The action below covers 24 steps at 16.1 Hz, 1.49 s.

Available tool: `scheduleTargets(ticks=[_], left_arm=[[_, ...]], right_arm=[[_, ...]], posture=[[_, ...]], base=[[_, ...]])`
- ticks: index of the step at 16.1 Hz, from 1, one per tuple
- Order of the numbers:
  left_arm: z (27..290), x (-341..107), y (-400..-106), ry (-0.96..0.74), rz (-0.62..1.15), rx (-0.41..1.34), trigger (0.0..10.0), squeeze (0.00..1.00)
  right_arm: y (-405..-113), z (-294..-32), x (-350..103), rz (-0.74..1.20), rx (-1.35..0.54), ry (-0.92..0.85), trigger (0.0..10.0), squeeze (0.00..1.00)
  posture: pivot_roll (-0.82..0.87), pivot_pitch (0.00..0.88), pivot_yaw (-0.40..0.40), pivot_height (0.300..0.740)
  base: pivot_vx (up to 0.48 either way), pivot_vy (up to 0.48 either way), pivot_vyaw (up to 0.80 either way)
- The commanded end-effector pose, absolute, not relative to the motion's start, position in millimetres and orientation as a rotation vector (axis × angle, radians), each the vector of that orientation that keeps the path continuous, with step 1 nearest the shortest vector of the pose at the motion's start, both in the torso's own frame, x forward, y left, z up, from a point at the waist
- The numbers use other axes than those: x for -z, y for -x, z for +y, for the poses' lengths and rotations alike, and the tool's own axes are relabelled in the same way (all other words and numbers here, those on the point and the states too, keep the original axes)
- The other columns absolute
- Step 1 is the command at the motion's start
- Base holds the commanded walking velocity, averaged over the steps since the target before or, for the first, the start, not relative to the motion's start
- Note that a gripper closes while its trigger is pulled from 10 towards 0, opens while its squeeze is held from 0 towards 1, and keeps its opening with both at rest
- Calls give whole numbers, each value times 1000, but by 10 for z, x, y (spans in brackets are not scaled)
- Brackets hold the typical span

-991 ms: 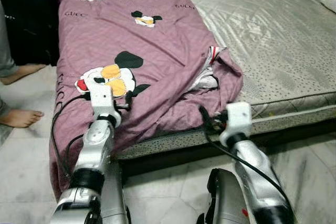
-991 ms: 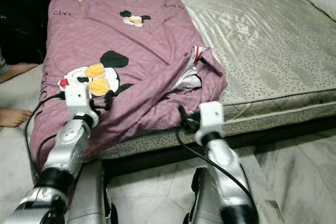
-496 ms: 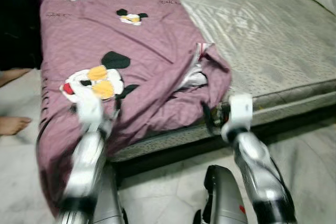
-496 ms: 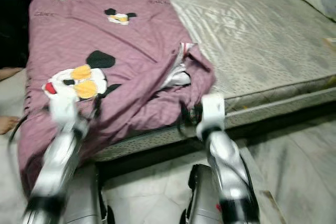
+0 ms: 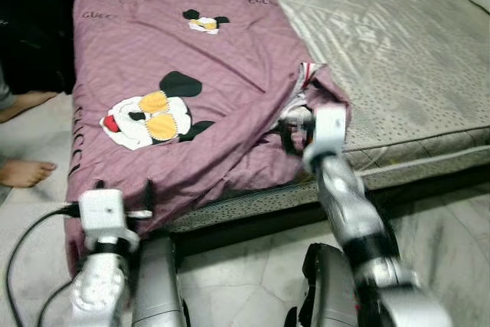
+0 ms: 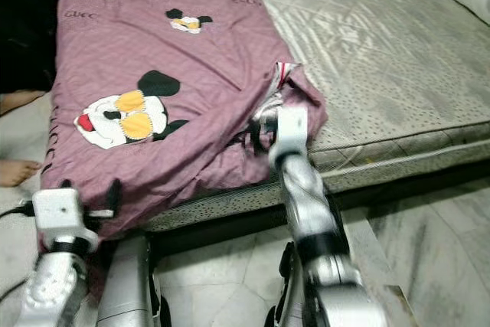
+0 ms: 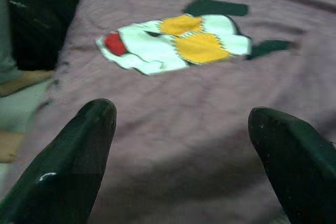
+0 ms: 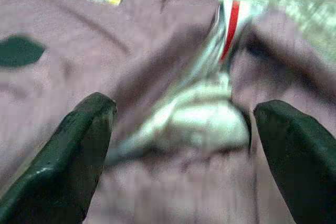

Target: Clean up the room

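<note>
Reaching forward, my right pincer (image 5: 295,134) now hovers spread over the purple blanket's (image 5: 199,74) bunched fold just ahead, ready to straighten it; my left pincer (image 5: 122,203), spread too, has dropped back to the bed's (image 5: 413,51) edge.

Right gripper (image 5: 293,137) has advanced onto the crumpled mauve cartoon-print quilt (image 5: 214,74); left gripper (image 5: 122,197) has pulled back to its hanging edge.

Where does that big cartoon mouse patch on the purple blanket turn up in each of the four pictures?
Left eye view: mouse patch left of centre on the blanket.
Right eye view: mouse patch further left.
Left wrist view: mouse patch beyond the open left gripper.
Right wrist view: just a black piece, maybe its ear.
Shared landmark: the purple blanket.
</note>
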<state>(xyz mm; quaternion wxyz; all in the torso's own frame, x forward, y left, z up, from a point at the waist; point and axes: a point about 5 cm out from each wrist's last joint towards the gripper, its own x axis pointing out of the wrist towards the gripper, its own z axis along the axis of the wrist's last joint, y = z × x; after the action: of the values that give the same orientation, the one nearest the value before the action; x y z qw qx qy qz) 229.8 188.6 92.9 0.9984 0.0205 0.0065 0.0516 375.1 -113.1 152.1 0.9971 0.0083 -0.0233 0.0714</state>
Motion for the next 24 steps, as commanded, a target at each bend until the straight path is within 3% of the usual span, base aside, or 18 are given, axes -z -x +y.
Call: scheduleTargets(ticks=[1, 6, 10, 11, 19, 24], left_arm=[[1859, -954, -2268, -52, 29, -98, 10000, 0], [1792, -1030, -2252, -55, 37, -71, 10000, 0], [1770, -1044, -2240, -55, 47, -73, 10000, 0], [1755, -1044, -2244, -53, 54, -71, 10000, 0], [1769, -1024, -2295, -45, 74, -75, 10000, 0], [1750, -1002, -2306, -38, 83, -71, 10000, 0]], right_arm=[[-3799, -1153, -1510, -36, -91, -9, 10000, 0], [-3926, -1407, -1410, 110, 110, 85, 10000, 0], [-3775, -1643, -989, 349, 250, -23, 9647, 0], [-3713, -1712, -877, 400, 303, -91, 0, 0], [-3608, -2042, -809, 364, 446, -77, 0, 0], [-3362, -2442, -610, 387, 539, -41, 0, 0]], posture=[[128, 179, -50, 510], [160, 187, -52, 510], [170, 197, -58, 510], [172, 199, -58, 510], [155, 192, -47, 510], [135, 182, -42, 510]], base=[[0, 0, 0], [0, 0, 0], [0, 0, 0], [0, 0, 0], [0, 0, 0], [0, 0, 0]])
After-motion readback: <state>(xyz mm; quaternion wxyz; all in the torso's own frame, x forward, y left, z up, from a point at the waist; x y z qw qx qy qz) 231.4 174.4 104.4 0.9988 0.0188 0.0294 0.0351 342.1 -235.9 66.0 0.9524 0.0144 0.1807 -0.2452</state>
